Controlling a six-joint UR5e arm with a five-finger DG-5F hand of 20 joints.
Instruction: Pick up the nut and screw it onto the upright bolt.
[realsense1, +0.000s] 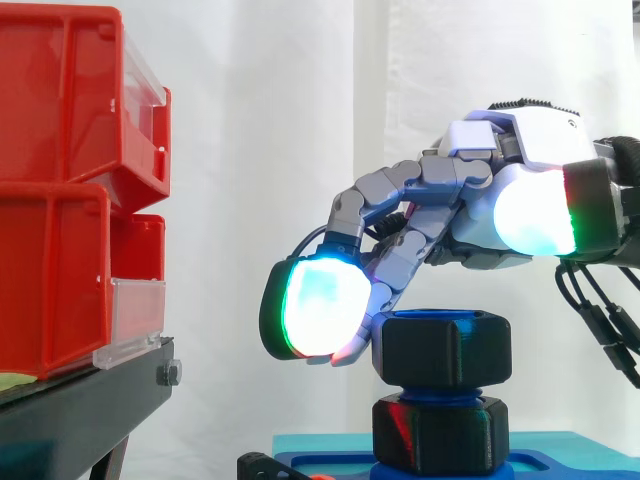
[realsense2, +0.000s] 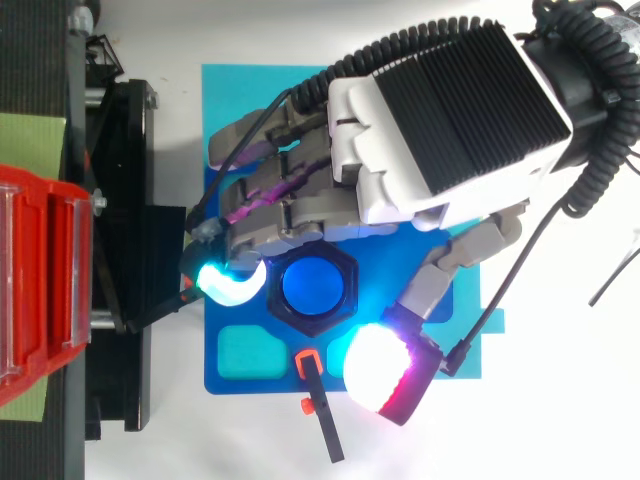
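Observation:
A big black hex nut sits on top of the upright blue bolt, whose blue end shows through the nut's hole. A second black nut sits lower on the bolt, just above the blue base. My hand hovers over the nut with its fingers bent down on the left side. One glowing fingertip rests against the nut's left face. The thumb pad stands apart from the nut and, in the side view, higher than it. Nothing is pinched between thumb and fingers.
Stacked red bins on a black stand rise close to the left of the fingers. A black tool with an orange clip lies at the base's front edge. A teal mat lies under the base.

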